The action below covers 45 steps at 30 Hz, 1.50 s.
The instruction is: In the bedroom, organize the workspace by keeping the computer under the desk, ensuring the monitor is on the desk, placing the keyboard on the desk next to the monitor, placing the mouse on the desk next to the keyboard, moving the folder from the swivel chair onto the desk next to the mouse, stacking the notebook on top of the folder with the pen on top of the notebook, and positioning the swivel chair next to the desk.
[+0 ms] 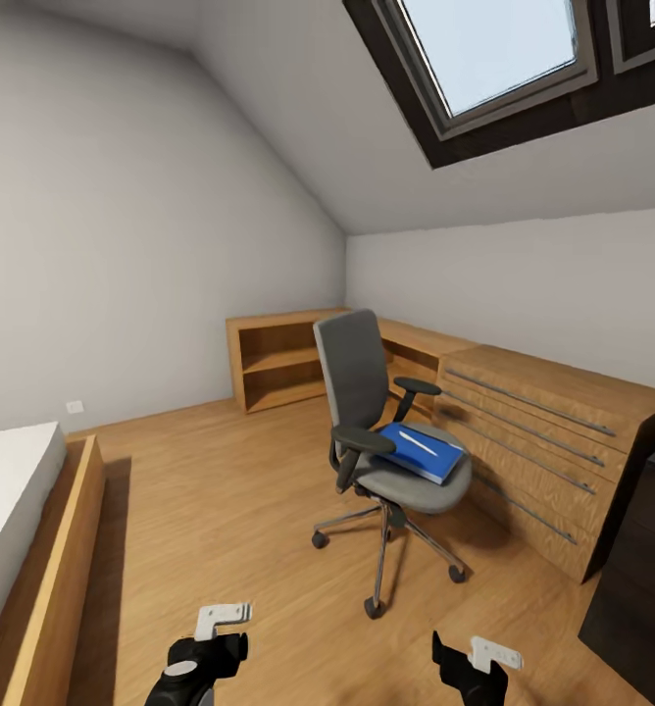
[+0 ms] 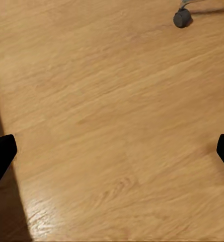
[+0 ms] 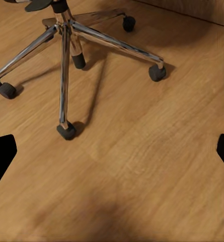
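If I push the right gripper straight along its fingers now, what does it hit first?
Probably bare wood floor, just short of the swivel chair and its nearest castor. The right gripper is open; depth is unclear.

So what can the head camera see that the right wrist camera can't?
Head view alone: the chair's grey seat and backrest, the blue folder lying on the seat with a pale pen on top, the skylight, the bed and the wooden drawers. Right wrist view alone: a close look at the chrome base from above, each castor clear, with the open right tool's fingertips at the edges. Both: the base and wood floor.
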Available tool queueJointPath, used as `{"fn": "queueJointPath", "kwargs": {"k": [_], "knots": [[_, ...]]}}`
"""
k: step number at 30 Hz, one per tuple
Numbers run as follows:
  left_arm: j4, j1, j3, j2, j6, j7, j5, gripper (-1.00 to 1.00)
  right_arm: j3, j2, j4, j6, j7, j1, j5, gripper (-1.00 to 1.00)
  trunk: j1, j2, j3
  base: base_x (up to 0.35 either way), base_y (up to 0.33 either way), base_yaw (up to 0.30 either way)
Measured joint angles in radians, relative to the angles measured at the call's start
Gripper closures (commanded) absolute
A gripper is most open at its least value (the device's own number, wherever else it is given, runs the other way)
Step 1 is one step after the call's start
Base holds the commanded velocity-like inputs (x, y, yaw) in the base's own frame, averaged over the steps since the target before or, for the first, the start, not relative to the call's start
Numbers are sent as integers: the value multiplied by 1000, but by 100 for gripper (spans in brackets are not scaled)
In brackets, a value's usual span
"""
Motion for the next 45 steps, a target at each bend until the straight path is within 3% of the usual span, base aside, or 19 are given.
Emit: {"fn": "queueJointPath", "kwargs": {"k": [1,2,6,8,15,22,31,39,45], "knots": [[14,0,1,6,0,0,-3,-100,0,-1,0,0,0,1,1,-100,-4,7,3,0,0,0],[95,1,2,31,-3,1,-8,-100,0,-3,0,0,0,4,3,-100,-8,14,6,0,0,0],[232,1,3,46,-22,3,-9,-100,1,-3,0,0,1,5,5,-100,-23,42,19,0,0,0],[291,1,5,50,-67,2,-8,-100,1,-3,0,-1,1,6,5,-100,-23,42,19,0,0,0],[357,1,7,55,-269,-3,-8,-100,0,-13,0,-1,-1,6,3,-100,-27,49,22,0,0,0],[359,0,7,56,-332,-6,-8,-100,0,-20,0,-1,-1,6,4,-100,-54,98,44,0,0,0],[179,0,8,54,-307,-5,-9,-100,0,-27,-1,-1,-2,6,4,-100,-88,161,72,0,0,0],[149,-5,9,52,-197,-2,-8,-100,1,-44,-1,-1,-2,6,4,-100,-119,217,97,0,0,0],[188,-8,63,52,-181,-3,-4,-100,1,-50,-1,-1,-2,6,4,-100,-142,259,116,0,0,0]]}}
